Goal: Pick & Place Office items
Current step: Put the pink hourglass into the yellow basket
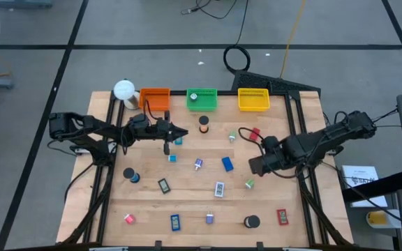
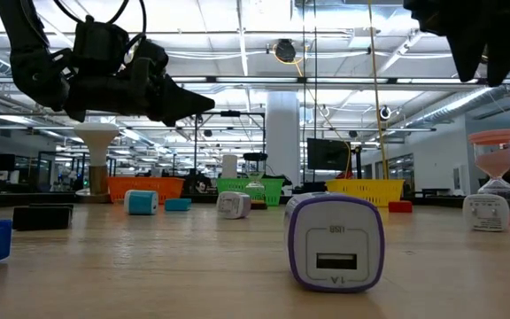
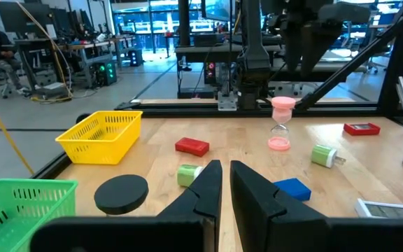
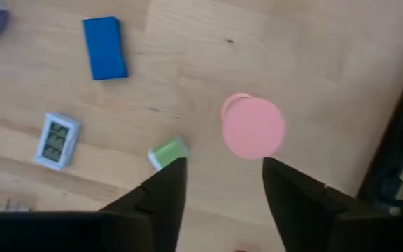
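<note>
A: Left arm pose?
B: Reaches in from the table's left edge, stretched level above the wood, well off the surface. Left gripper (image 1: 179,133) points toward the middle of the table, near the orange tray (image 1: 155,98). Its fingers (image 3: 205,190) are pressed nearly together, only a thin slit between them, nothing in it.

A: Right arm?
B: Comes in from the right edge, bent down over the table. Right gripper (image 4: 219,183) looks straight down; its jaws are spread, nothing between them. Directly beneath sits a pink hourglass (image 4: 252,127), seen as a round pink disc, apart from both fingers.

A: Item positions, shapes?
B: Hourglass stands upright on the right half of the wooden table (image 1: 187,202), pink caps and a clear waist. Just beside it, a small green plug (image 4: 167,152). Farther off, a flat blue rectangle (image 4: 104,47), matte, and a small white clock (image 4: 54,140) with a grey display. A black-capped hourglass stands near the green mesh tray (image 3: 101,137); a red flat block (image 3: 192,146) lies just past it.
</note>
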You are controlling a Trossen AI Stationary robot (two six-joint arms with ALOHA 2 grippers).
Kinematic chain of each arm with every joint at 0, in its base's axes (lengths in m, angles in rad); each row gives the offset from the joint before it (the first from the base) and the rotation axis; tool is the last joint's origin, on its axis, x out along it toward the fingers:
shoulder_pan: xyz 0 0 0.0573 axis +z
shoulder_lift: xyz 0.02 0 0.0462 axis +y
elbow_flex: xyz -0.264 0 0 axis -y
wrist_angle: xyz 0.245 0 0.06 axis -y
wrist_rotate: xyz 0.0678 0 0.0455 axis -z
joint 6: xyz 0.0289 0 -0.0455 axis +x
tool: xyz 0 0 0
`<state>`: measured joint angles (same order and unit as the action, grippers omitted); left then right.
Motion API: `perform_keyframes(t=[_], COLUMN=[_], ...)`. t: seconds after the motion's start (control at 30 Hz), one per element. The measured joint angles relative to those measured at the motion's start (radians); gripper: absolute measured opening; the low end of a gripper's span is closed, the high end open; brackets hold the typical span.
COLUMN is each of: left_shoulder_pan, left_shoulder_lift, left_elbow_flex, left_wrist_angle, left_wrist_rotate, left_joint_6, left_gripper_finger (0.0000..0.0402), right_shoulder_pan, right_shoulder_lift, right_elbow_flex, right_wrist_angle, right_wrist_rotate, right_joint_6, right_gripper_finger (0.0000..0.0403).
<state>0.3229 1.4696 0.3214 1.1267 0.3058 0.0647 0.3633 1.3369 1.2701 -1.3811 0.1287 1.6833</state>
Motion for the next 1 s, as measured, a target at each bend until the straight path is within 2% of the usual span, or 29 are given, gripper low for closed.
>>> perform_keyframes(t=[0.27,0.47,1.0], left_shoulder_pan=[0.0,0.0,0.0], left_shoulder_lift=[0.0,0.0,0.0], left_elbow_flex=[0.0,0.0,0.0], left_wrist_angle=[0.0,-0.001,-0.001], left_wrist_rotate=[0.0,0.0,0.0], left_joint_6=[0.001,-0.002,-0.002], left_gripper_finger=[0.0035,0.0035,0.0035], right_shoulder_pan=[-0.001,-0.002,-0.004], right_shoulder_lift=[0.0,0.0,0.0], right_elbow_flex=[-0.107,-0.137,-0.31], right_wrist_angle=[0.039,0.081,0.196], right_wrist_rotate=[-0.031,-0.053,-0.053], right_joint_6=[0.001,-0.024,-0.05], right_gripper_finger=[0.0266,0.0309,0.0318])
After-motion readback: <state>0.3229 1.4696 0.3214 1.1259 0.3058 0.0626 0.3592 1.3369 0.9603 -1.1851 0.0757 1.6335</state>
